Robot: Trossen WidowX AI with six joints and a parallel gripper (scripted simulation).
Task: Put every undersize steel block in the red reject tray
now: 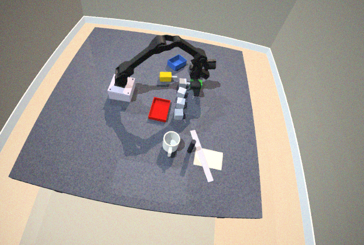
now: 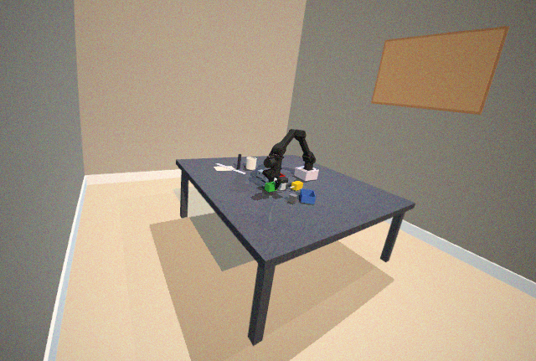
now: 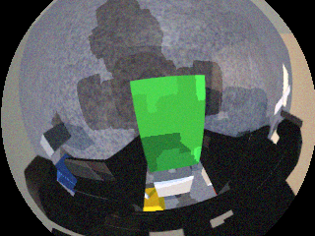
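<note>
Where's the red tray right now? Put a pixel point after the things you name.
In the top view, the red tray [image 1: 159, 109] sits near the middle of the dark table, just left of the row of steel blocks [image 1: 180, 102] and above the white mug [image 1: 171, 141].
</note>
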